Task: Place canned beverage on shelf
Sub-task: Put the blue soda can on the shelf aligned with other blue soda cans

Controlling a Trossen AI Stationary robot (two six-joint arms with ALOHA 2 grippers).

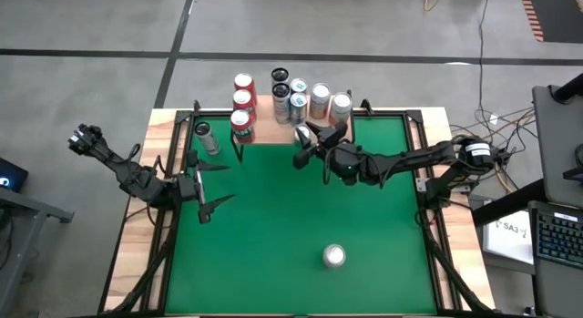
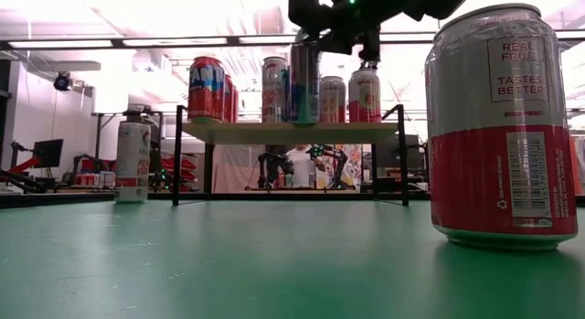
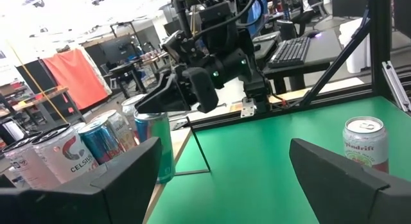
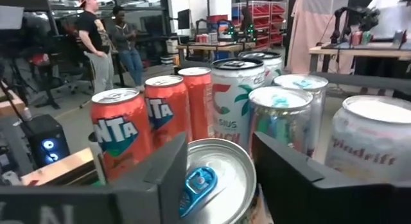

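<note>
High view shows a green table (image 1: pixel 273 245) with a small wooden shelf (image 1: pixel 266 107) at its far edge. Many cans stand on the shelf: three red cans (image 1: pixel 242 104) in a row on one side and some pale cans (image 1: pixel 320 99) on the other. The right gripper (image 1: pixel 304 136) reaches over the front edge of the shelf. Its two fingers sit on each side of a blue can (image 2: pixel 304 84), with the can's silver top and blue tab (image 4: pixel 198 183) between them. From the low view the blue can stands upright on the shelf's front edge, next to the other cans. The fingers are close beside the can, but I cannot tell if they squeeze it or have let go. The left gripper (image 1: pixel 208 184) waits high over the left side of the table, with its fingers spread wide and nothing in them. One more can (image 1: pixel 334 256) stands alone near the front of the table. Another grey can (image 1: pixel 206 136) stands on the table just left of the shelf. People (image 4: pixel 96 38) stand far back in the room.
</note>
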